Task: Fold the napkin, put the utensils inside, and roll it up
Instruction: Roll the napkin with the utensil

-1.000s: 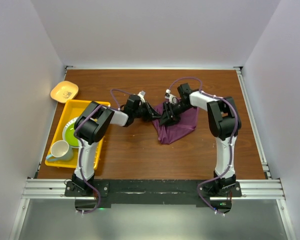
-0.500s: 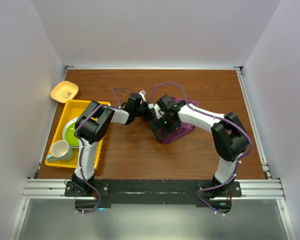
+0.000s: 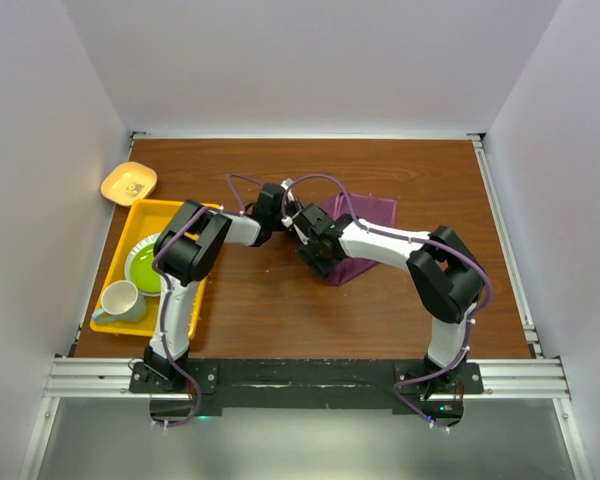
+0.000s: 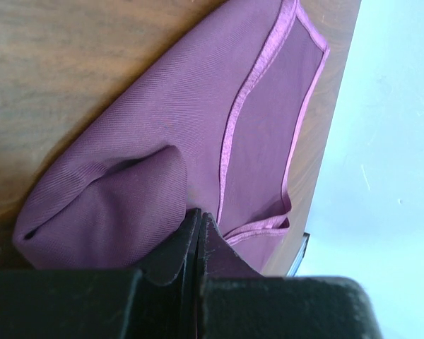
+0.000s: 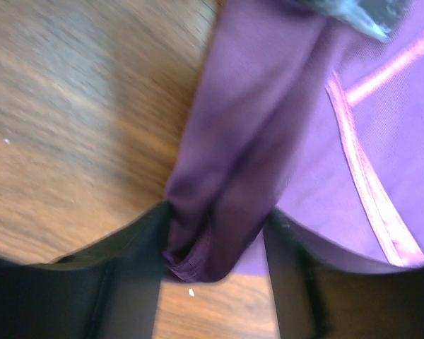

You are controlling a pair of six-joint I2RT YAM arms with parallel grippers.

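The plum-purple napkin (image 3: pixel 370 212) lies partly folded on the wooden table, right of centre. My left gripper (image 3: pixel 292 218) is at its left edge, jaws pressed together on a fold of the napkin (image 4: pixel 162 127) in the left wrist view (image 4: pixel 199 220). My right gripper (image 3: pixel 315 250) is just in front of it. Its fingers stand on both sides of a bunched fold of the napkin (image 5: pixel 247 127) and are closing on it just above the wood (image 5: pixel 215 247). No utensils show in any view.
A yellow tray (image 3: pixel 165 207) at the left holds a green plate (image 3: pixel 140 265) and a white cup (image 3: pixel 120 298). A small yellow dish (image 3: pixel 128 182) sits behind it. White walls close in the table on three sides.
My right gripper has moved a little towards me across the napkin. The left gripper has stayed almost in place.
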